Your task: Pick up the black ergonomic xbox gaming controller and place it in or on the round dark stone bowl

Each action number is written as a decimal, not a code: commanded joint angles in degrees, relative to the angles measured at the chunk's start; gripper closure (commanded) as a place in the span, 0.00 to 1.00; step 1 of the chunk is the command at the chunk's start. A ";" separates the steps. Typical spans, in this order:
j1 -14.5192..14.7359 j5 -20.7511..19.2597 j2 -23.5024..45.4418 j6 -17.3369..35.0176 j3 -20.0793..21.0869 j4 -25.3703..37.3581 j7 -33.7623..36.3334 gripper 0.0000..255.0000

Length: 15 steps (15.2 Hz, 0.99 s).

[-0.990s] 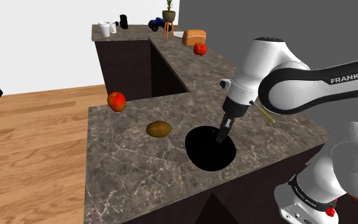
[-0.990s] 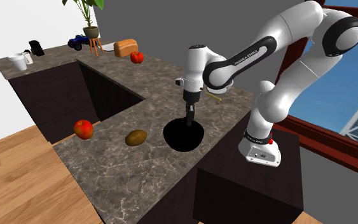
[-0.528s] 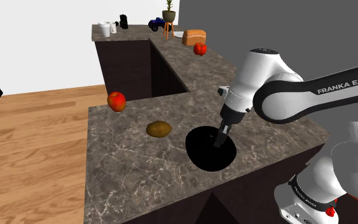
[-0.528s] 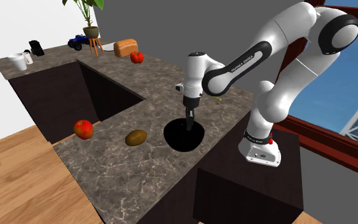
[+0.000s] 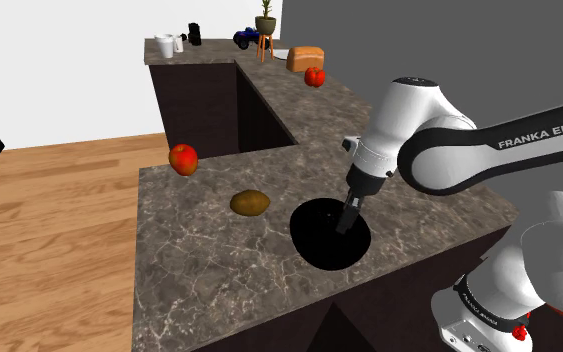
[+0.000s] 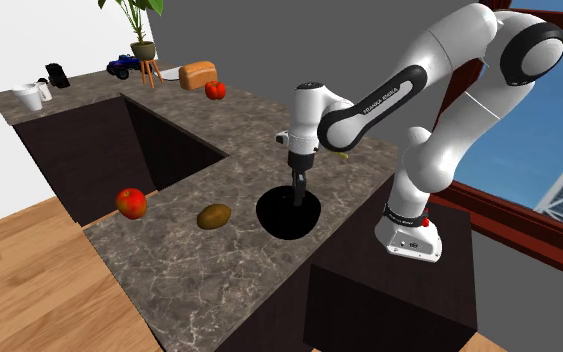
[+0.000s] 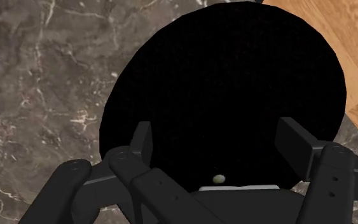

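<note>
Controller hard to find: black thing against black bowl [image 5: 314,252] [image 6: 278,224] [image 7: 171,63], cannot tell where it lies. Gripper [image 5: 344,222] [image 6: 295,197] [image 7: 217,130] low over bowl, tips dipped inside. Fingers spread wide apart, black and a small pale greenish thing between them. Brown lump [image 5: 250,203] [image 6: 214,216] near gripper, toward shoulder view's left. Red apple [image 5: 183,158] [image 6: 131,202] past lump, well apart from gripper. Both on stone counter [image 5: 199,265] [image 7: 50,76]. White arm hides counter behind gripper.
</note>
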 commanded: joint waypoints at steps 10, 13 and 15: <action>-0.94 -1.67 -5.52 -9.48 -1.15 3.89 0.51 0.00; -0.94 -1.67 -5.51 -9.48 -1.15 3.90 0.51 0.00; -0.94 -1.67 -5.51 -9.48 -1.15 3.90 0.51 0.00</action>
